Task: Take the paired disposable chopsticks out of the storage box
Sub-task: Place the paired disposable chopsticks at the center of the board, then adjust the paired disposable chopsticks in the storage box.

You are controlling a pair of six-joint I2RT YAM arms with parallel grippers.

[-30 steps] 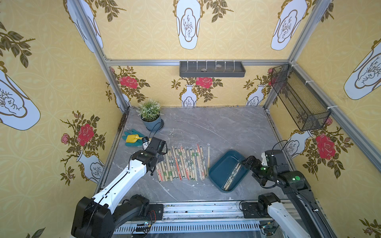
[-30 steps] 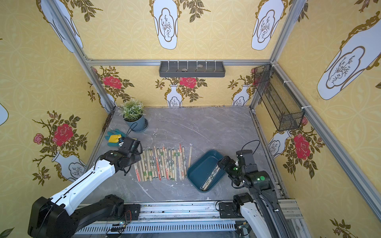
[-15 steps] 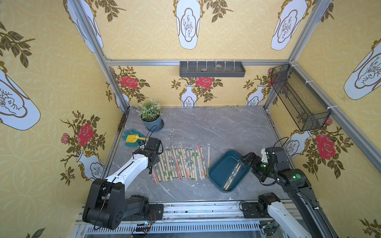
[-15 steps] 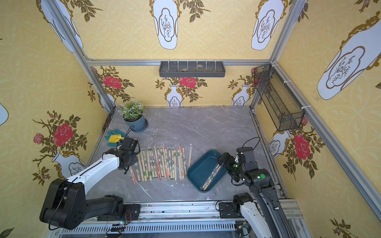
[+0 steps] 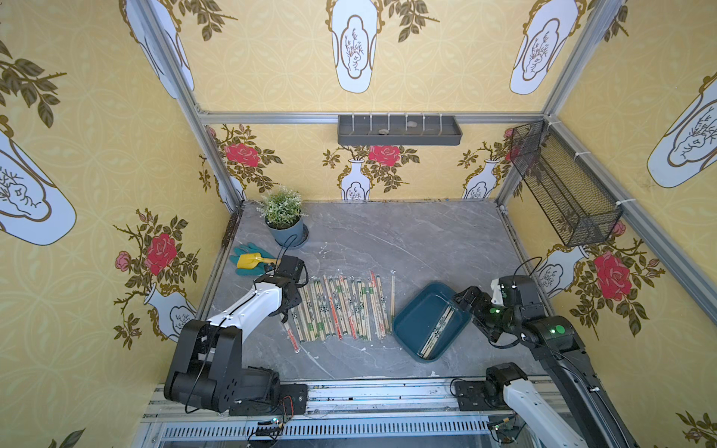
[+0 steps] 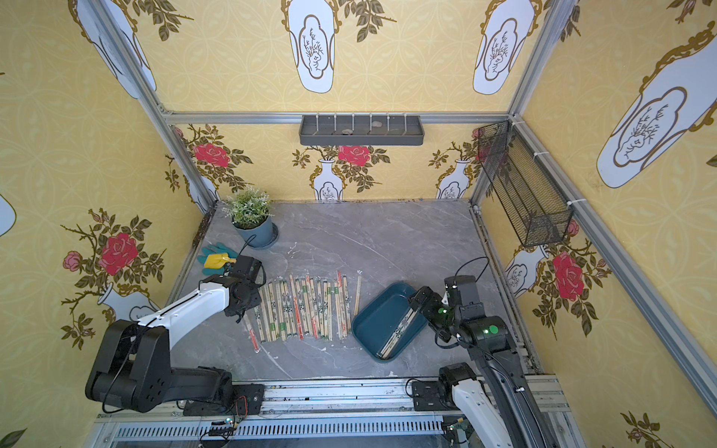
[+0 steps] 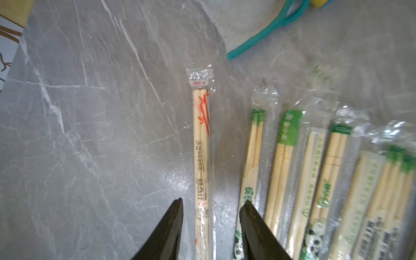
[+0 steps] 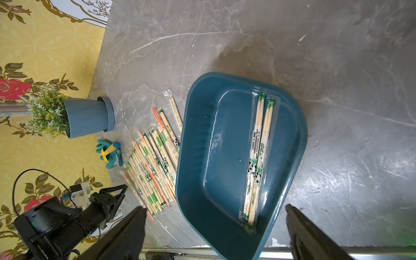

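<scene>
Two bamboo chopstick pairs in clear panda-printed sleeves (image 8: pixel 256 157) lie along one long wall of the teal plastic storage tray (image 8: pixel 195 135), toward the desk's front edge. Right pincer (image 8: pixel 215 207) gapes wide near its rim; left pincer (image 7: pixel 211 200) stands open astride a red-printed sleeved pair (image 7: pixel 201 146). Light, stiff, slick-wrapped: probably best pinched mid-length, across the sticks.

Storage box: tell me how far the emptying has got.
Done: a row of sleeved pale bamboo chopstick pairs lies on the grey marble table. In hand: nothing gripped; a red-printed pair lies between the open left fingers. Left: two green-printed pairs in the shallow dark teal plastic box, with the open right fingers near its rim.
</scene>
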